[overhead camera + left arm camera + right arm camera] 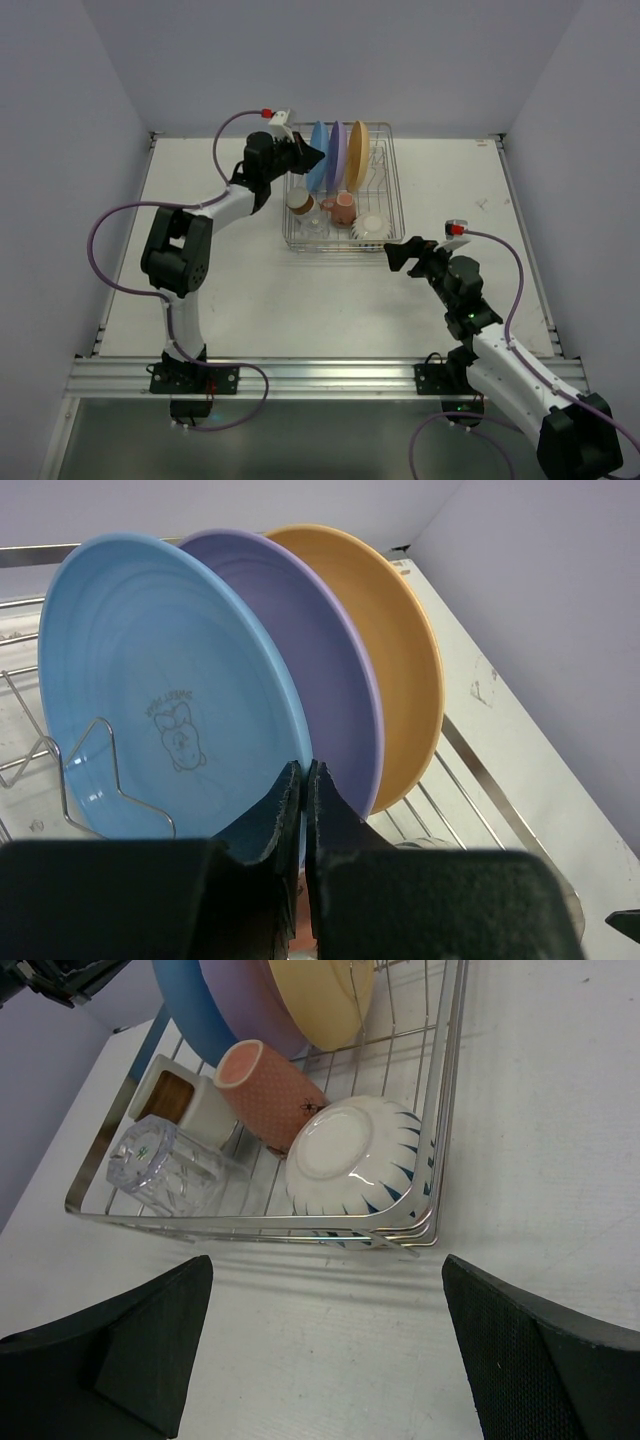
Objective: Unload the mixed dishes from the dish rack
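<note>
Three glossy round plates (pixel 330 670) stand upright in the wire rack (pixel 250 1222).
Your left jaws sit shut at the blue plate (pixel 170 680)'s rim, hold uncertain; your right jaws gape empty beside the rack.

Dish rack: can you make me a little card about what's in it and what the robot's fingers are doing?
Standing plates: blue plate, purple plate, yellow-orange plate
Other dishes: pink mug, brown cup, white bowl upside down, clear glass
Left fingers: shut on the blue plate's rim
Right fingers: open, before the dish rack, holding nothing
Taken out: nothing yet
</note>
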Available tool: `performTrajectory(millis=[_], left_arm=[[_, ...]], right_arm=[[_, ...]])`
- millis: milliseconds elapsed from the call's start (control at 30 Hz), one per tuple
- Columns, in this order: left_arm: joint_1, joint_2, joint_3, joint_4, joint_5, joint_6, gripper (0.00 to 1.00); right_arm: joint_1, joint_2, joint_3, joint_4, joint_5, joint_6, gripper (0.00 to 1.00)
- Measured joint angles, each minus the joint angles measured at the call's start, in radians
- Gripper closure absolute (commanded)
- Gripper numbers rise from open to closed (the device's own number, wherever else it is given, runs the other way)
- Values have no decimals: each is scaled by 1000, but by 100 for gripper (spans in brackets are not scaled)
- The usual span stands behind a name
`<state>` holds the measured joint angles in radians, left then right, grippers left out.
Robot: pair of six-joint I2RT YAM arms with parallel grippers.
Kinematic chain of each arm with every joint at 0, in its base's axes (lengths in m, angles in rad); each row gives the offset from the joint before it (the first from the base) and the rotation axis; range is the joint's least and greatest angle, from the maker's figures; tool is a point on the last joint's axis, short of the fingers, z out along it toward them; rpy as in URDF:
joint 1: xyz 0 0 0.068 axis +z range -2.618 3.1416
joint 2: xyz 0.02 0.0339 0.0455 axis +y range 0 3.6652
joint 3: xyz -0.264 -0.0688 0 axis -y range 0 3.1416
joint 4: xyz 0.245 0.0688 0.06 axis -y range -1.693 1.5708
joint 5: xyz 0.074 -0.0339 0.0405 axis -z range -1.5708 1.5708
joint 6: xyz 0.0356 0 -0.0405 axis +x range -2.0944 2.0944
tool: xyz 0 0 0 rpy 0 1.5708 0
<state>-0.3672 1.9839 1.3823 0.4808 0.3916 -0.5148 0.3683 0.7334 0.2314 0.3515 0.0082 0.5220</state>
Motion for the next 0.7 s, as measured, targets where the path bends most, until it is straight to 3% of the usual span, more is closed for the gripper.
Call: performTrajectory(millis=[367, 533, 700], left_arm=[[14, 0, 2, 1, 30, -37, 100], [83, -1, 1, 98, 150, -190, 100], [169, -2, -16, 333, 284, -438, 100]], right_arm=[[0, 14, 6, 0, 0, 0, 1], [0, 27, 14, 0, -5, 0, 1], [0, 33, 16, 0, -8, 0, 1]])
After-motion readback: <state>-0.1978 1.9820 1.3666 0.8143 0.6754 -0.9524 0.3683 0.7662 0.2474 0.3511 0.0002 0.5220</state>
